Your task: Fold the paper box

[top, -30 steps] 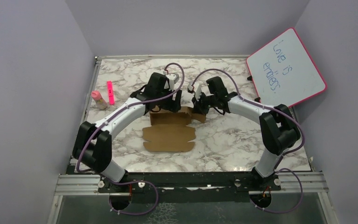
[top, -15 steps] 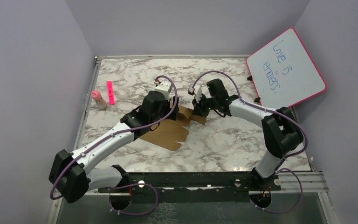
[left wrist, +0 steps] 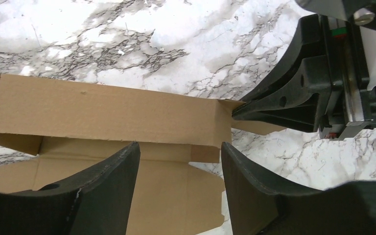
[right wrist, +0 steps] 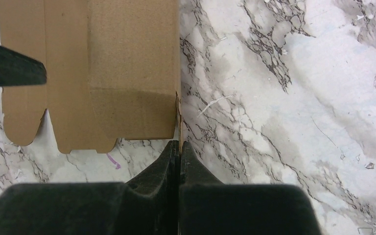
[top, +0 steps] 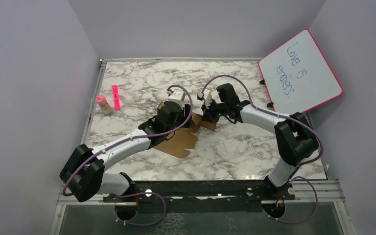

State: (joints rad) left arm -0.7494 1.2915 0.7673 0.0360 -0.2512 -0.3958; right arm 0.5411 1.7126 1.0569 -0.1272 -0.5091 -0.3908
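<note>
Near side of the paper box (top: 180, 139): bare marble table (top: 254, 147) runs to the rail where the arm bases are bolted, so there's open room there. The box sits about mid-table. It's a plain brown die-cut sheet, part-formed. The base panel lies flat with its tabbed edge toward the near side, and one long wall is folded up along a crease. Only bare cardboard shows inside.

The left gripper (left wrist: 180, 147) hangs right over the box, fingers spread, tips just short of the upright wall. The right gripper (right wrist: 179, 144) is at the box's right end, fingers pressed together on the wall's corner edge; it looks like a pinch on the cardboard.

Left of the box, well apart: a small pink-capped bottle (top: 103, 104) and a pink marker (top: 116, 96), near the table's left edge. Right of and beyond the box: a pink-framed whiteboard (top: 301, 71), tilted, with handwriting on it. Beyond the box there's open marble to the back wall.
</note>
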